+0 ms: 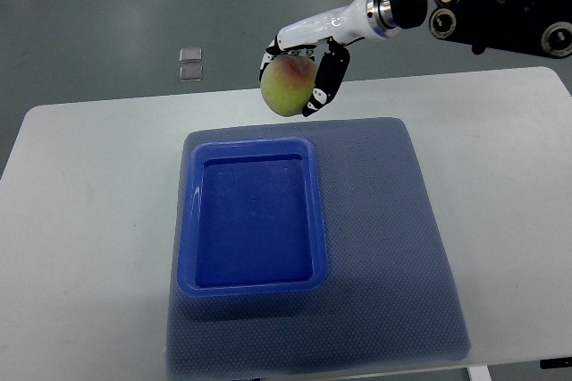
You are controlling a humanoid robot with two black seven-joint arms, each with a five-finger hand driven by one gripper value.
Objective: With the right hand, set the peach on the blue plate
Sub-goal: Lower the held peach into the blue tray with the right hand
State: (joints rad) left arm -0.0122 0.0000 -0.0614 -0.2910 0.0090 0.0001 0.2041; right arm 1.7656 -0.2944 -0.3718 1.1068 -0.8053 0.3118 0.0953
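One stage of the task is looking complete to me: your right hand is already carrying the round yellow-green peach with a red blush. The white-and-black fingers are curling closely around the fruit from above and from its right side, so the hand is closed on the peach and nothing else is in it.

You are holding the peach up in the air over the far edge of the white table, just beyond the far rim of the rectangular blue plastic plate. It is not touching the plate, the table, or the dimpled grey-blue mat that is lying under the plate. The plate is sitting flat on the mat and is holding nothing.

What is remaining, in my judgement: you are still needing to bring the hand toward the near side until the fruit is hanging over the plate's recessed floor, lower it, and loosen the fingers. The raised rim is worth watching during the descent, since a round fruit is likely to roll once it is released.

Your left hand is not showing anywhere in the top view.
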